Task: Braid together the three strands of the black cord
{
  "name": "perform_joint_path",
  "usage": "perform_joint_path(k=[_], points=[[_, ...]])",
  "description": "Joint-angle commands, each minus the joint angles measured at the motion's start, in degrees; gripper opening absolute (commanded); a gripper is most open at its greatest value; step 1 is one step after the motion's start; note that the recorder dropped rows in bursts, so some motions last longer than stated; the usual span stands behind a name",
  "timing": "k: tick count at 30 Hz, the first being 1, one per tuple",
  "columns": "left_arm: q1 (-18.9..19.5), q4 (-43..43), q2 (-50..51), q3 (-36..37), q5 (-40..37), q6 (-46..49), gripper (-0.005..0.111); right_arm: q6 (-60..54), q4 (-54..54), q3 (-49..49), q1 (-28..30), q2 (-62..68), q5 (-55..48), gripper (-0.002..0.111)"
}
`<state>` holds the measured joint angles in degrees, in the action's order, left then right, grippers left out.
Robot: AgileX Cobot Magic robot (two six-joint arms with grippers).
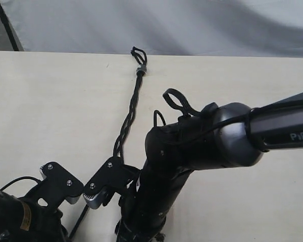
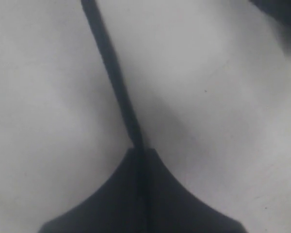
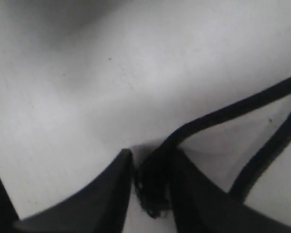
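The black cord (image 1: 131, 108) lies on the worktop (image 1: 50, 111), plaited from its grey band (image 1: 140, 69) down to the arms. We judge the braid well begun, though the arms hide how much is left. Our left fingers (image 2: 184, 204) are pinched shut on one strand (image 2: 111, 68). The right fingers (image 3: 87, 194) stand narrowly apart around a frayed tip (image 3: 153, 194), and we cannot tell whether they grip it.

Ext. view: bright, even soft light on pale bench (image 1: 50, 101), focus fairly sharp. Wrist views: dim, grey, v. blurred. Left hand (image 2: 140, 151) & right hand (image 3: 152, 158) out of focus, edges soft; black cord (image 2: 111, 73) smeared. Broad diffuse shadows on bench nr both hands.
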<state>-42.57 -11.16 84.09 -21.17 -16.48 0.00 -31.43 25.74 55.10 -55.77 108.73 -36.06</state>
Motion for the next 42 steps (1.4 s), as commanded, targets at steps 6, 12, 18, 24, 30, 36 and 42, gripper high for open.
perform_joint_path(k=[6,12,18,24,30,36,42], points=[[-0.44,0.30,0.50,0.84,-2.72,0.00,0.002,5.68,-11.92,-1.22,-0.33,-12.05,-1.38,0.068],[-0.44,0.30,0.50,0.84,-2.72,0.00,0.002,21.15,-28.02,-1.22,-0.33,-14.10,-0.82,0.068],[-0.44,0.30,0.50,0.84,-2.72,0.00,0.039,22.19,-28.58,-3.99,-0.33,-10.49,6.96,0.068],[-0.44,0.30,0.50,0.72,-2.12,-0.32,0.073,23.76,-28.42,-7.23,-0.33,-8.75,12.58,0.068],[-0.44,-0.03,-3.06,0.72,-1.53,-0.43,0.073,23.76,-30.17,-7.55,-0.33,-6.19,15.19,0.056],[-0.44,-1.27,-11.81,0.72,-1.81,-0.43,0.073,24.18,-30.31,-7.55,2.21,-2.44,16.65,0.028],[-0.44,-2.11,-16.09,0.72,0.73,-1.88,0.073,24.18,-30.07,-6.89,1.94,-4.86,15.42,0.000]])
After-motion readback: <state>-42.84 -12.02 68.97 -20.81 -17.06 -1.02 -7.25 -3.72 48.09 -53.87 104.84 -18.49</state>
